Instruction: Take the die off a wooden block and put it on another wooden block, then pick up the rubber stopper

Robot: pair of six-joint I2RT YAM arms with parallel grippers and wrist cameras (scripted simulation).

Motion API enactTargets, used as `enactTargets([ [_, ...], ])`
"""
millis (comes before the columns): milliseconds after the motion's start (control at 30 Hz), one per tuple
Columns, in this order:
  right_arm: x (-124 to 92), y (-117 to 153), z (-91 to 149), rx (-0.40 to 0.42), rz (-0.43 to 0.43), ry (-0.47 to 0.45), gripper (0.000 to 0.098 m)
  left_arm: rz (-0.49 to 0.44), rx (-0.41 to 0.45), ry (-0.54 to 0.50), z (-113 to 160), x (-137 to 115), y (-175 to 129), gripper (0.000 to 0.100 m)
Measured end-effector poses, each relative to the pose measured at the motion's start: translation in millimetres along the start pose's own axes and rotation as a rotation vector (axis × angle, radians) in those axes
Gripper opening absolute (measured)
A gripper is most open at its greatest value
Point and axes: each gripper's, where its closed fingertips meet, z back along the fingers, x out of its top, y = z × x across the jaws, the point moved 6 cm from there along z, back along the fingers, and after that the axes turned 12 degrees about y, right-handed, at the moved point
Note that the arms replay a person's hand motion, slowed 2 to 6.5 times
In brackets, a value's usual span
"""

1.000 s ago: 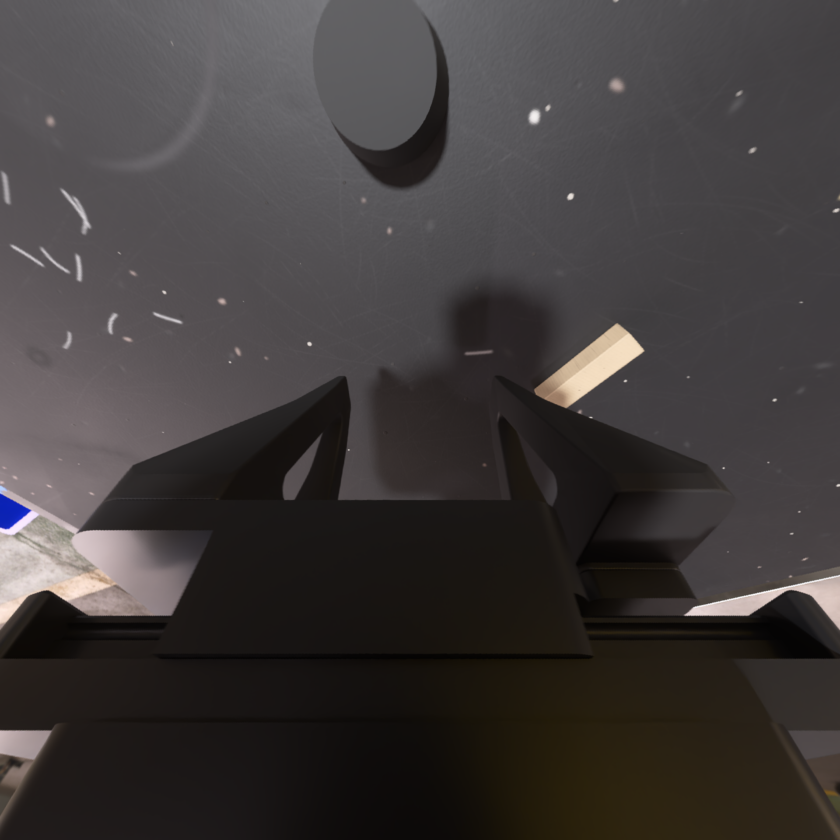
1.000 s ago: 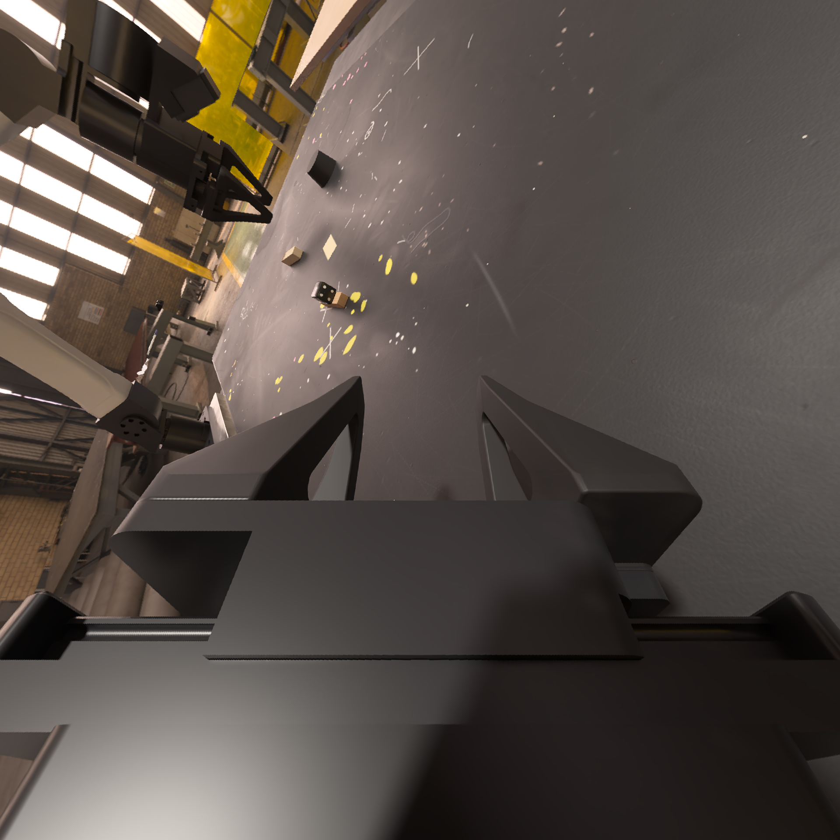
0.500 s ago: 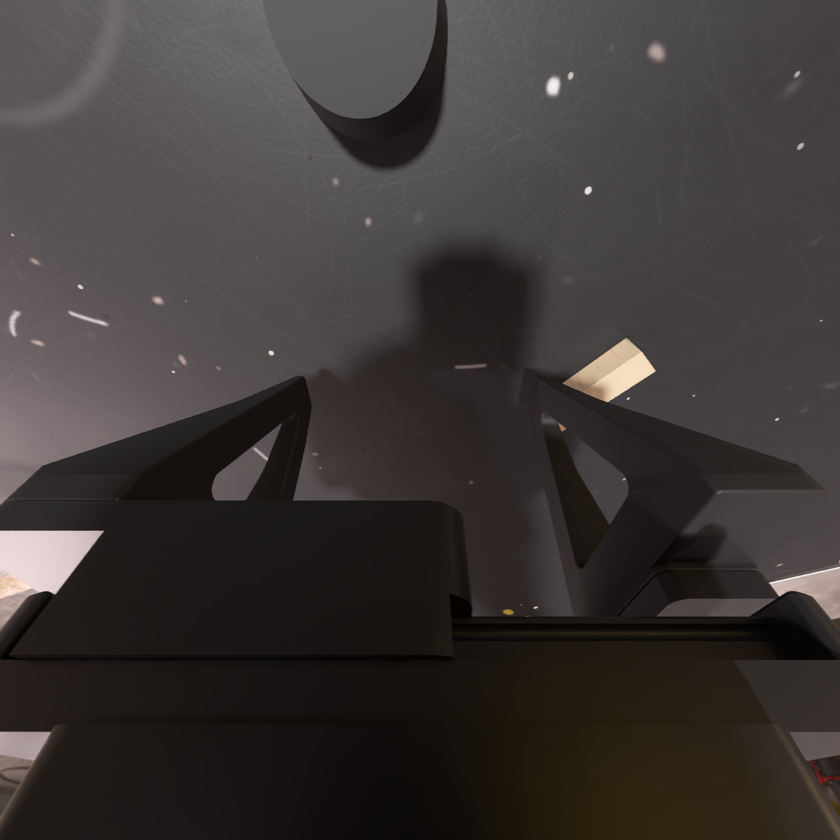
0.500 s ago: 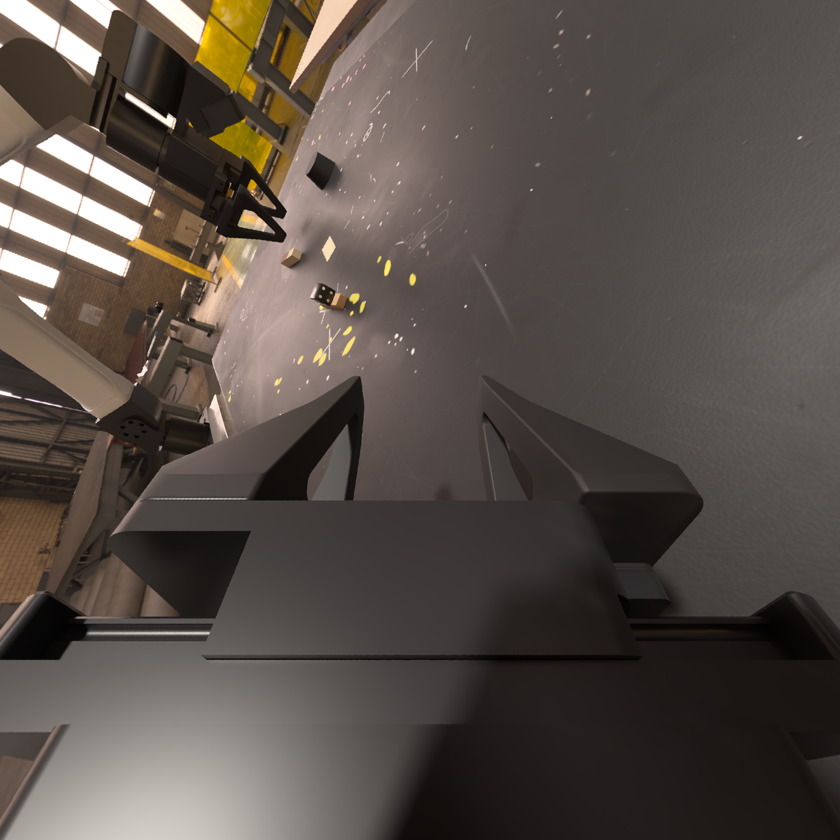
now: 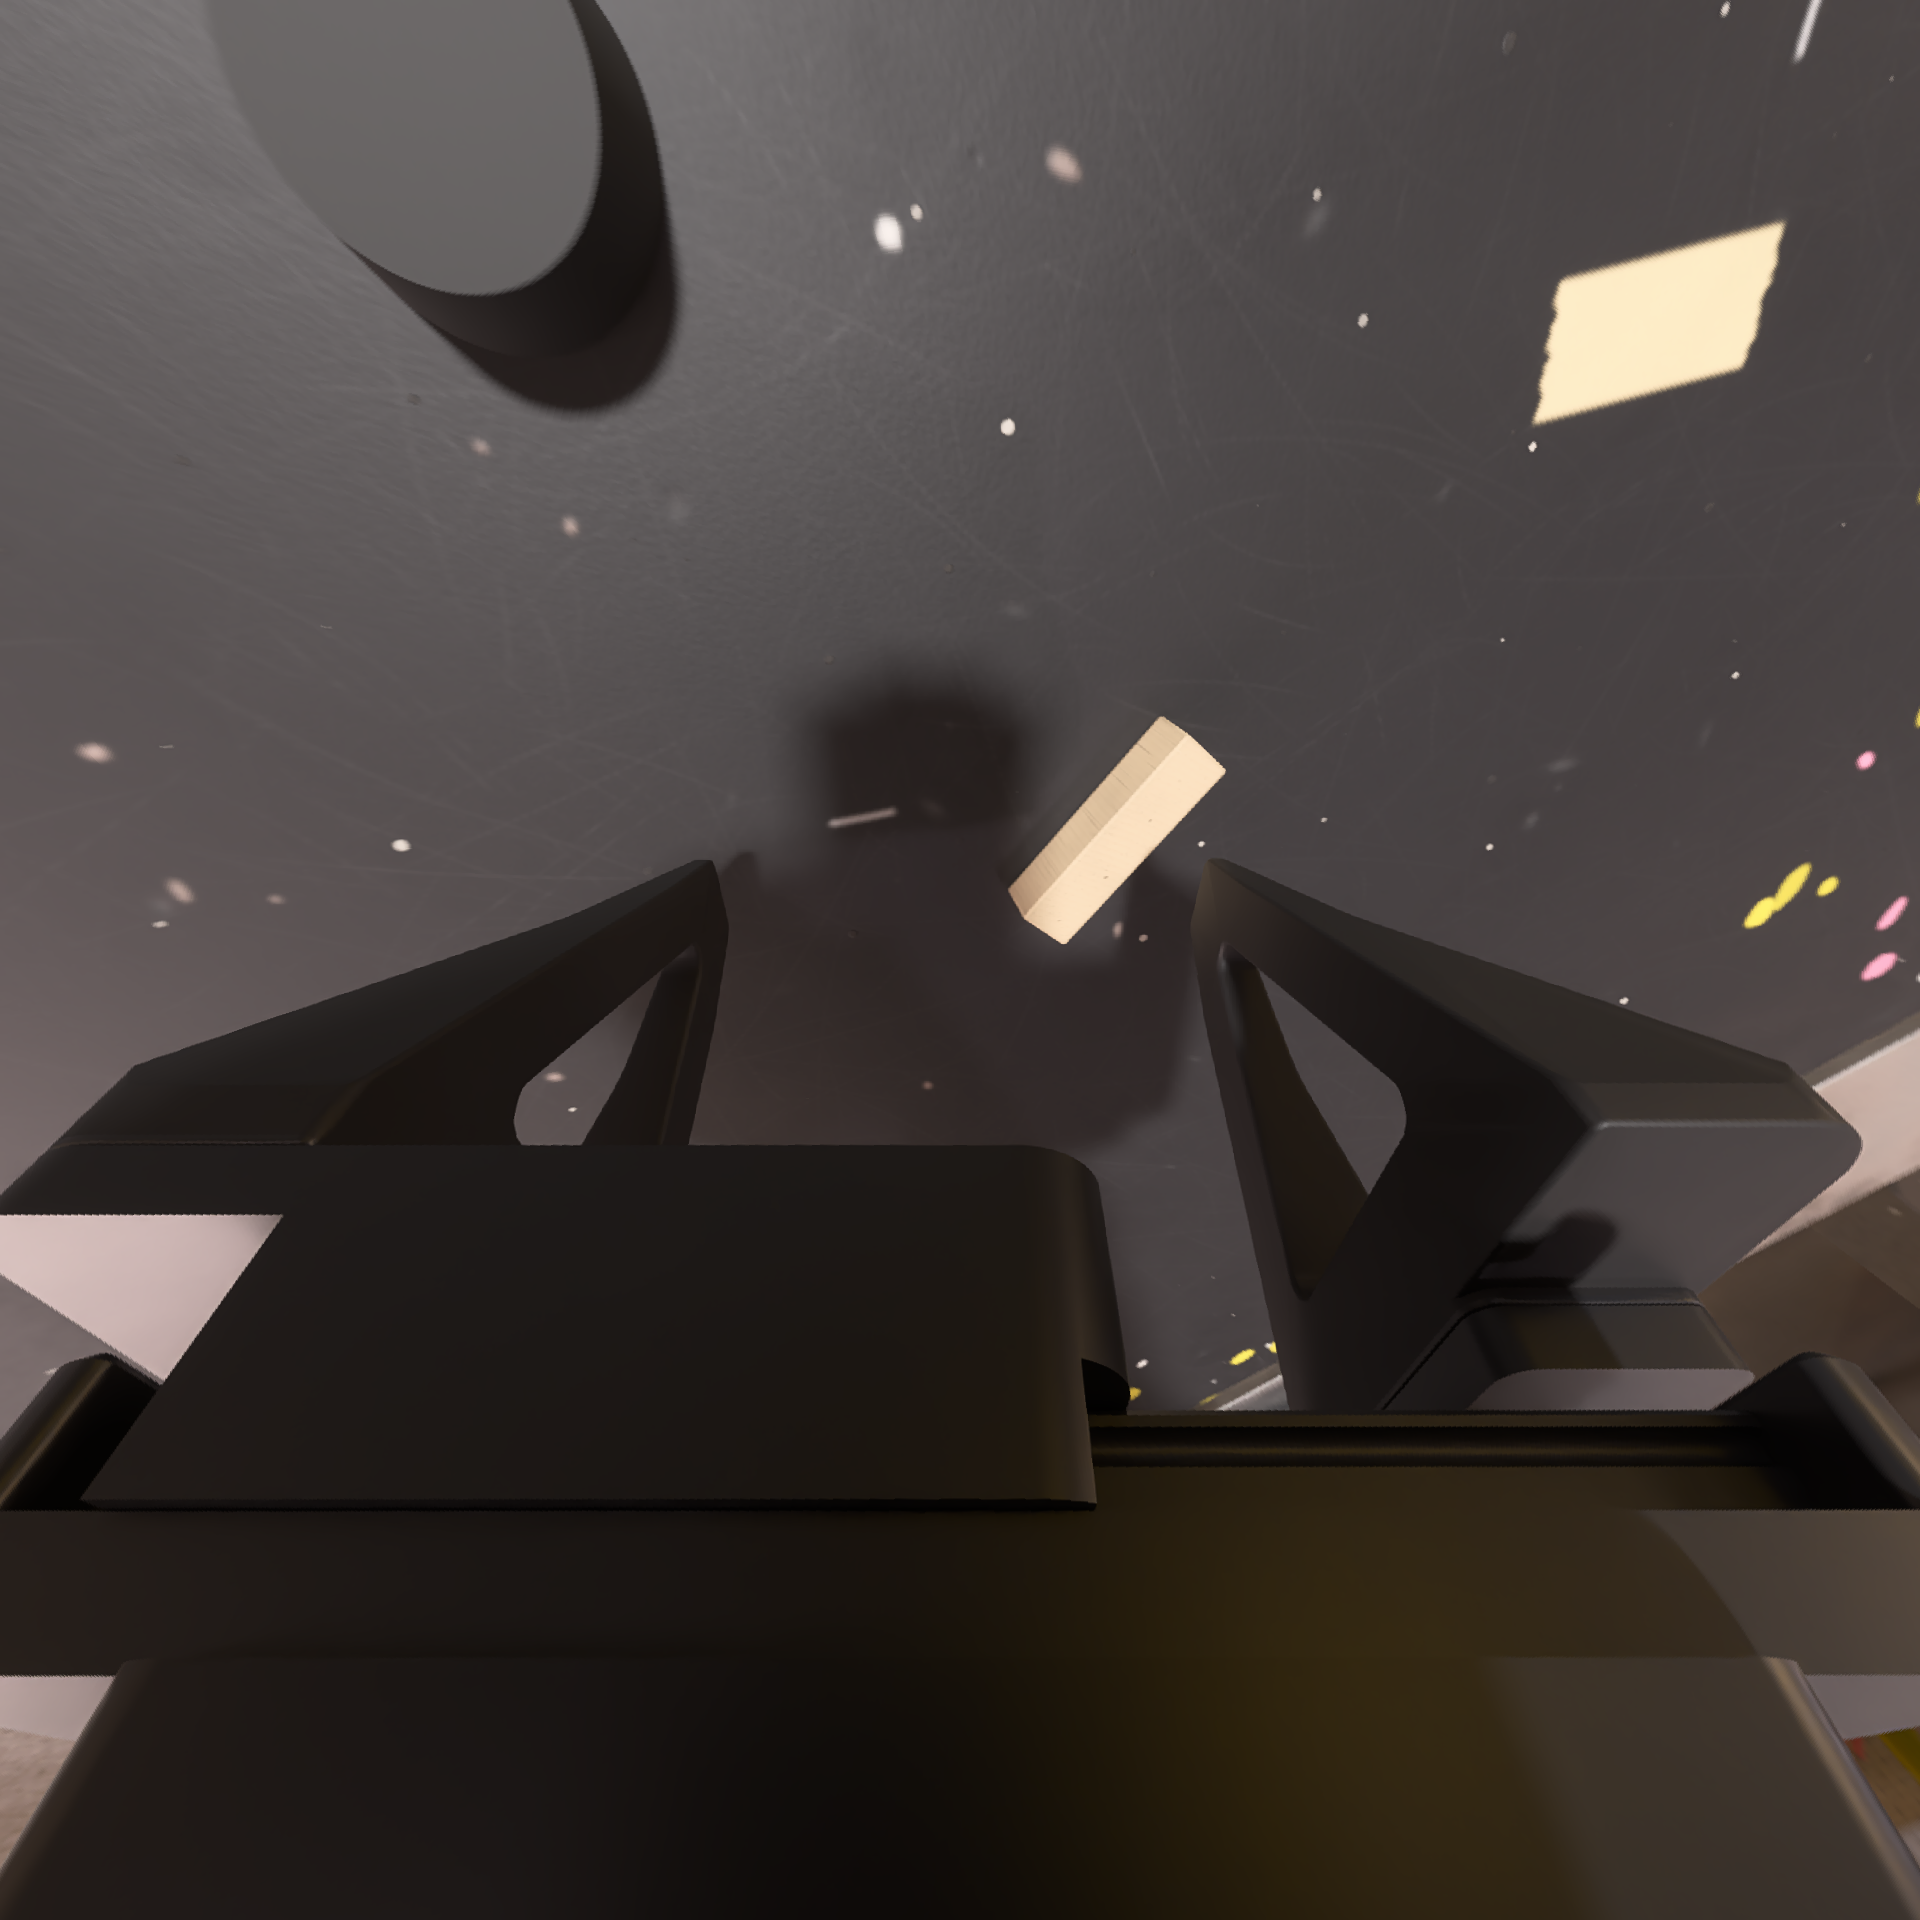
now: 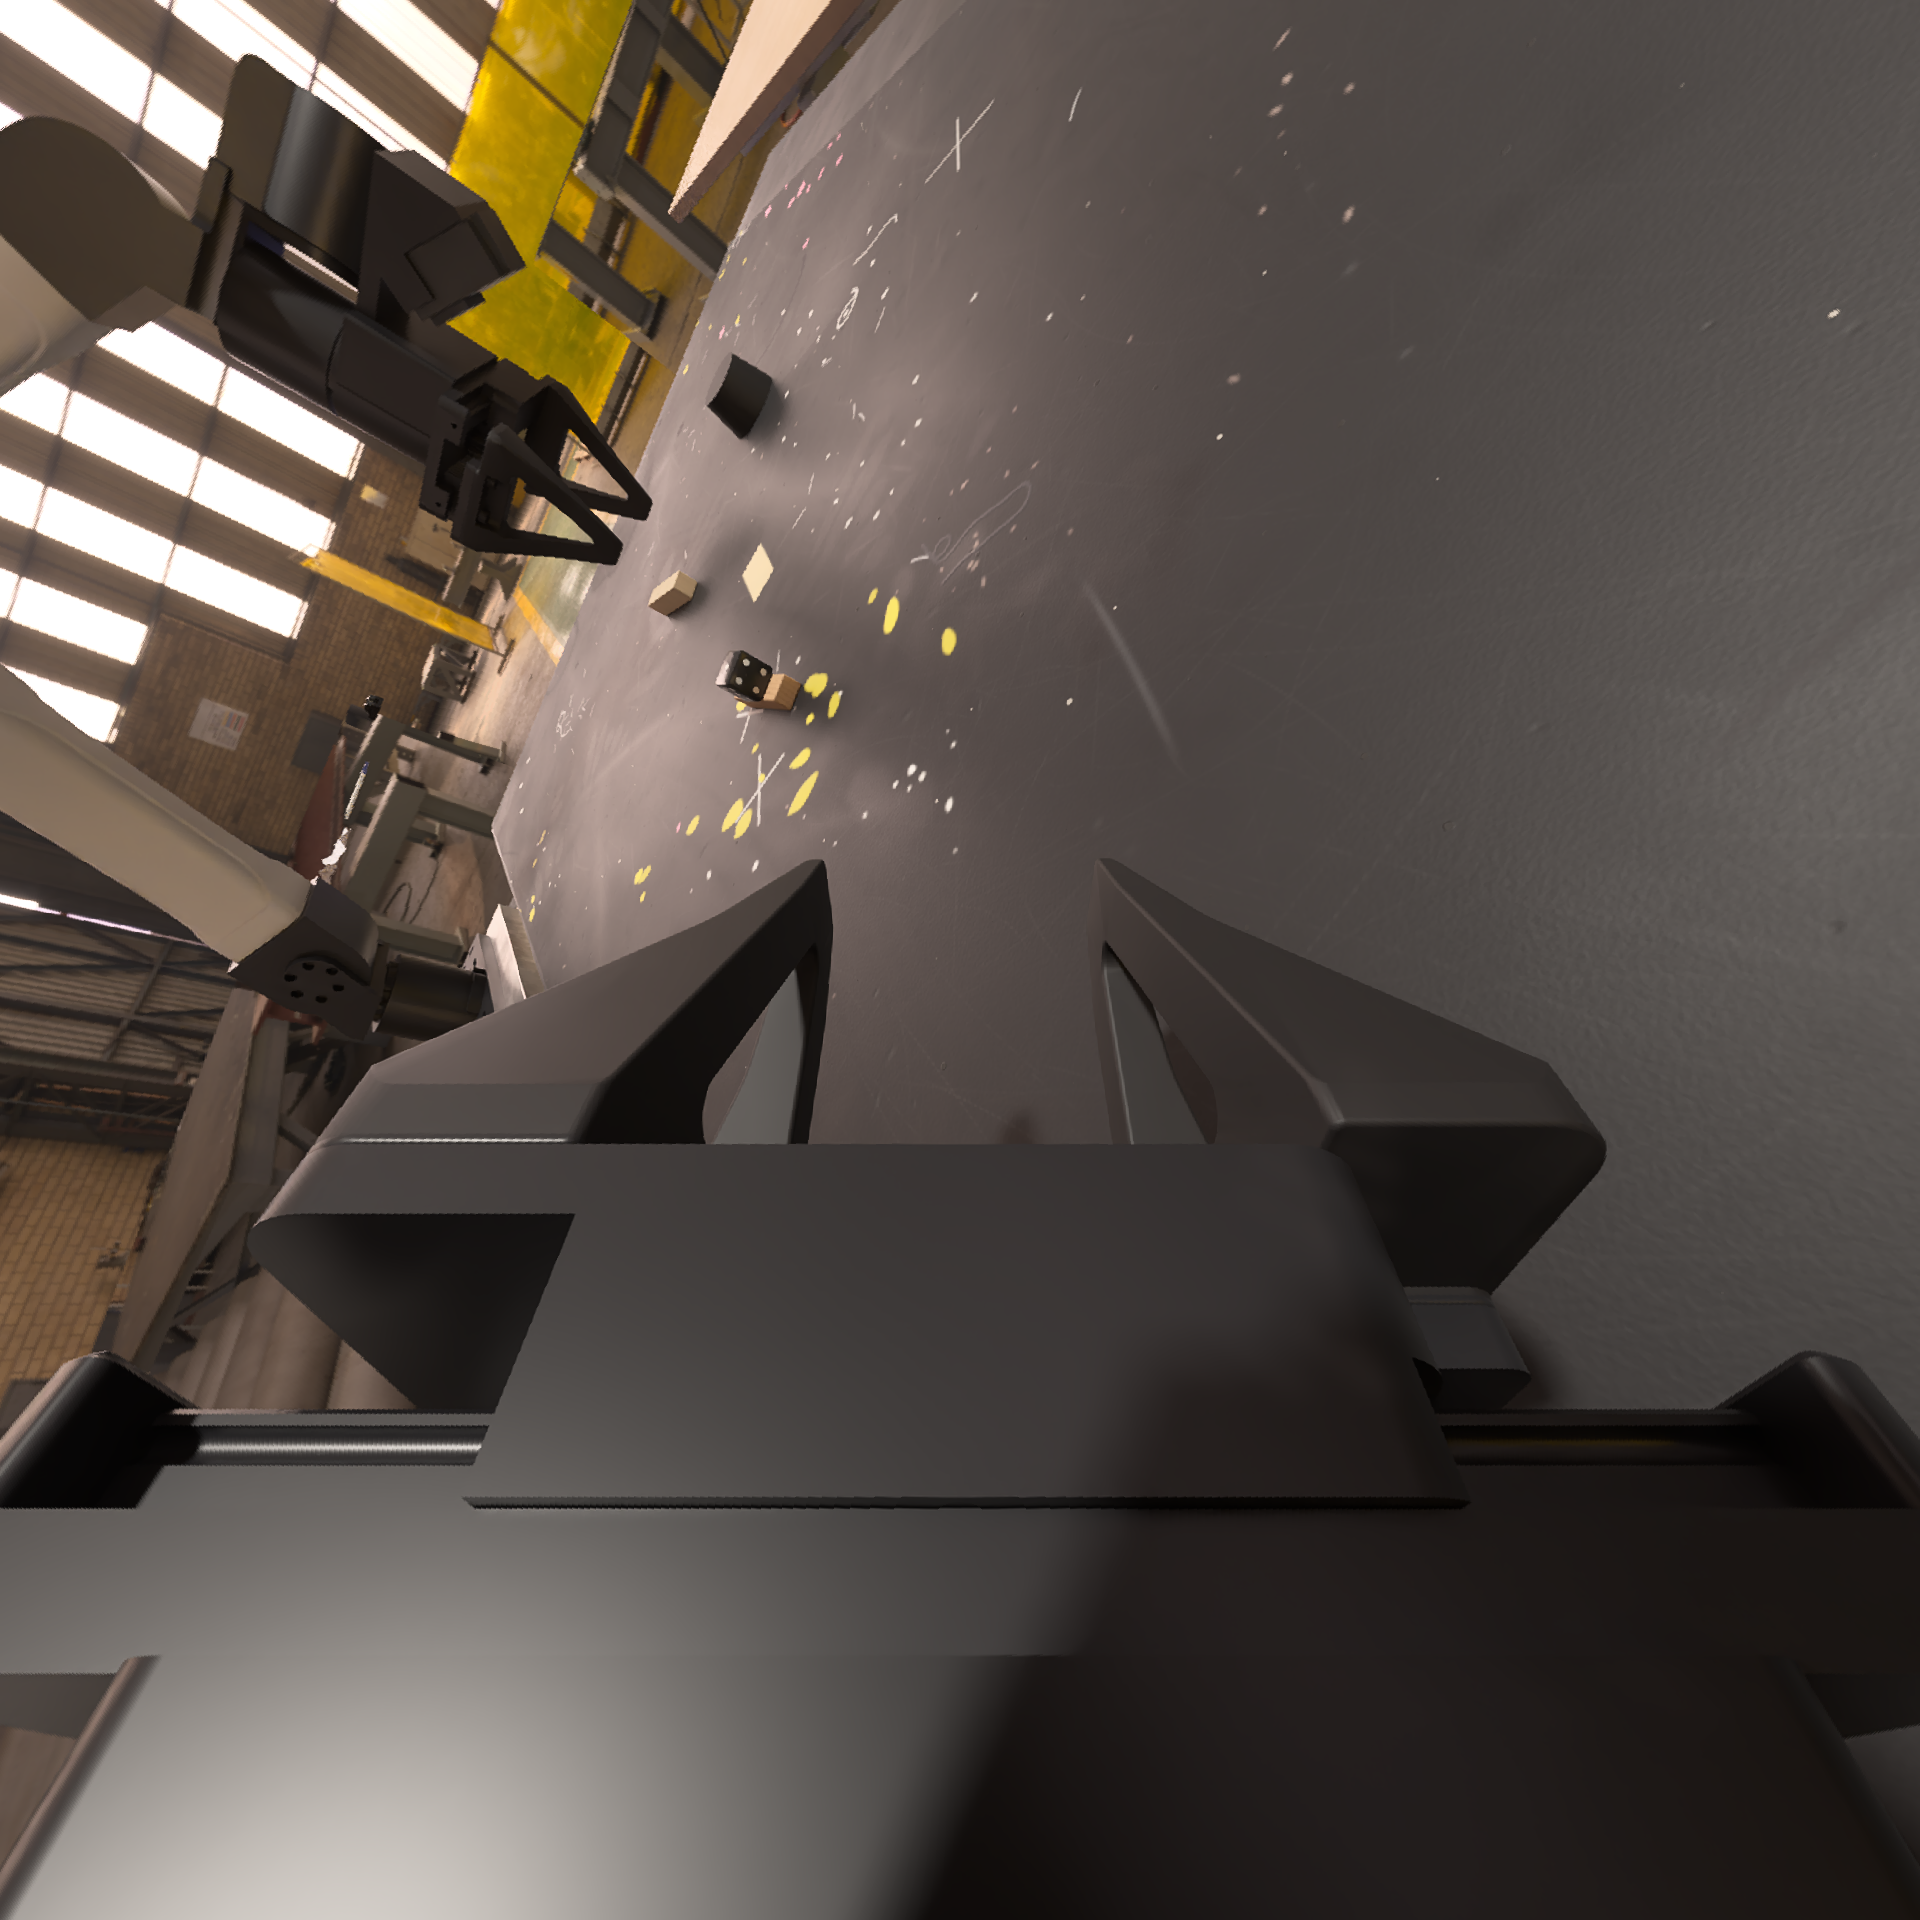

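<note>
In the left wrist view my left gripper [image 5: 961,883] is open and empty, low over the dark table. A pale wooden block [image 5: 1117,831] lies just ahead, nearer its right finger. The black rubber stopper [image 5: 436,156] stands farther off at the upper left. In the right wrist view my right gripper [image 6: 964,873] is open and empty, far from everything. That view shows the black die [image 6: 744,673] with white pips sitting on a small brown wooden block [image 6: 781,691]. It also shows the pale block [image 6: 673,592], the stopper [image 6: 740,395] and the left gripper [image 6: 613,520] hovering over the pale block.
A flat cream patch [image 5: 1662,322] lies on the table beyond the pale block; it also shows in the right wrist view [image 6: 758,571]. Yellow and pink paint spots [image 6: 800,795] dot the table around the die's block. The table's far edge [image 6: 727,166] runs behind the stopper.
The left gripper's jaws have opened wider and it has shifted so the pale block now shows between its fingers. The stopper has slid to the upper left of its view. The right gripper has not moved.
</note>
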Motion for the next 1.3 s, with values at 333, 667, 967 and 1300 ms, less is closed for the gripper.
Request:
enactTargets([
  [333,0,0,0,0.001,0.001,0.000,0.0420,-0.061,0.235,-0.139,21,22,11,0.071],
  [667,0,0,0,0.002,0.004,-0.001,0.0420,-0.083,0.352,-0.084,5,48,35,0.063],
  [967,0,0,1,0.004,0.003,-0.005,0.0421,-0.043,0.323,-0.106,1,64,41,0.048],
  [1300,0,0,1,0.008,0.002,-0.009,0.0421,-0.075,0.304,-0.108,-2,67,39,0.027],
])
